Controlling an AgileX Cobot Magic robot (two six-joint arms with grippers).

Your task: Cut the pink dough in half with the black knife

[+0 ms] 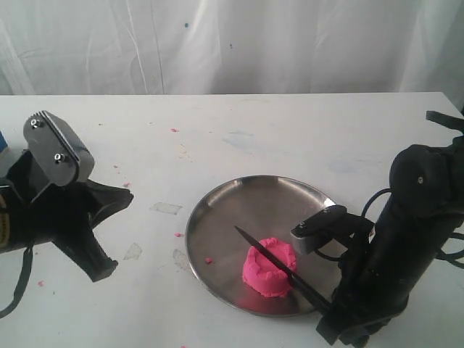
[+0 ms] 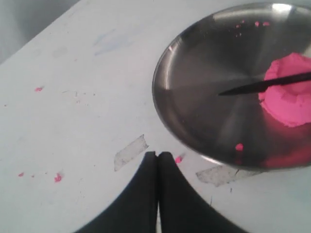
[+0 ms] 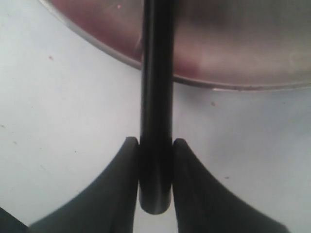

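The right end effector [image 3: 155, 145] is clamped on the handle of the black knife [image 1: 264, 251], low on the right of the exterior view. The blade points up and left and goes across the top of the pink dough [image 1: 262, 281]. The dough is one round lump on the steel plate [image 1: 239, 199], in the lower middle of the frame. The left end effector [image 2: 158, 160] has its fingers pressed together, holding nothing, over the white worktop [image 1: 304, 130] at the left. Tiny pink crumbs [image 2: 239, 146] lie about.
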